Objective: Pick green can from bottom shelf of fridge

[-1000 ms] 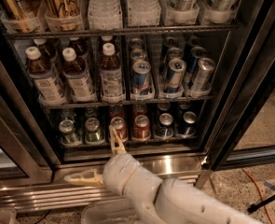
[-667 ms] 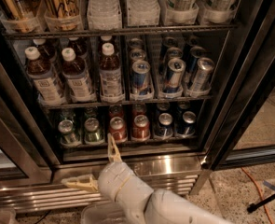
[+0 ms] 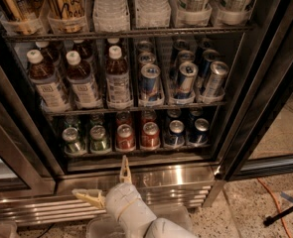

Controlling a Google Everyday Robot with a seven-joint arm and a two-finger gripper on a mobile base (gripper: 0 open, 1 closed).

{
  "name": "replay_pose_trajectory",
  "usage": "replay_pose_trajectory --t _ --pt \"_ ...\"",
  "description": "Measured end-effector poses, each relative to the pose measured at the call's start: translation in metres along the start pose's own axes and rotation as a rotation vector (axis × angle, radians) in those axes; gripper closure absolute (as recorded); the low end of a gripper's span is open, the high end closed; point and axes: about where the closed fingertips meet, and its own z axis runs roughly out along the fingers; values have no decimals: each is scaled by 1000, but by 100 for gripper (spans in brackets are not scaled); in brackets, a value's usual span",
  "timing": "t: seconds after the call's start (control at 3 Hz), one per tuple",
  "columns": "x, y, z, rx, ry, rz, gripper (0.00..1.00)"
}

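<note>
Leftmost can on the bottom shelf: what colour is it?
Green can, camera view; gripper, jaws open, below it.

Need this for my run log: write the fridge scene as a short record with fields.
gripper: gripper open, empty, low in front of the fridge, below the bottom shelf
target: green can, upright, second from left in the front row, untouched
left neighbour: second green can
right neighbours: red cans, then blue cans
shelf above: bottles and tall blue-silver cans
behind gripper: steel louvred base
</note>
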Motion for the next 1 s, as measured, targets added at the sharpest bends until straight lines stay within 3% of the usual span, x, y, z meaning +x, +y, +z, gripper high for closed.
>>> replay_pose_trajectory --t 0.33,1.0 --pt "0 0 0 0 0 0 0" --pt "24 -9 10 29 15 -18 0"
